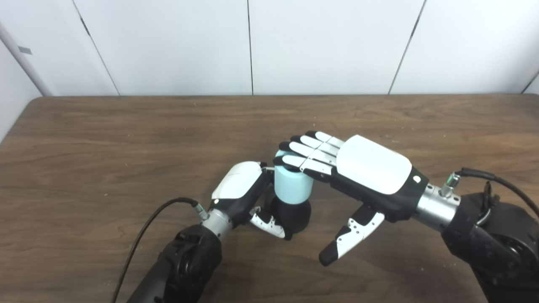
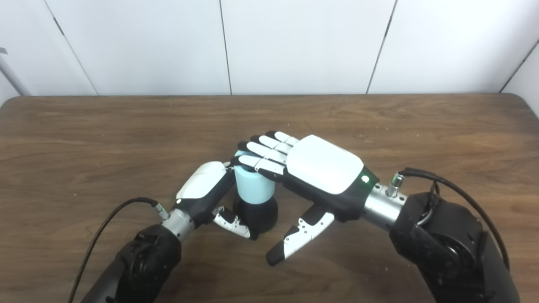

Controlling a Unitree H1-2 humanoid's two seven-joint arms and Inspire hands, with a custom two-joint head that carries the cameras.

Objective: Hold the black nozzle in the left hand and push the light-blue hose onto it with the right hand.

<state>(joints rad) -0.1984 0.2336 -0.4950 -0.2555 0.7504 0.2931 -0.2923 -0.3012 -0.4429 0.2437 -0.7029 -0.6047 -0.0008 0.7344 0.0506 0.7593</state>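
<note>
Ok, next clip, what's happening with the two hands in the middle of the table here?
The left hand is wrapped around a black rounded nozzle standing on the brown wooden table. A short light-blue cylindrical hose piece sits upright on top of the nozzle. The right hand lies flat over it, fingers straight and resting on the hose's top end, thumb hanging free, apparently pressing it down. How far it is seated cannot be told.
</note>
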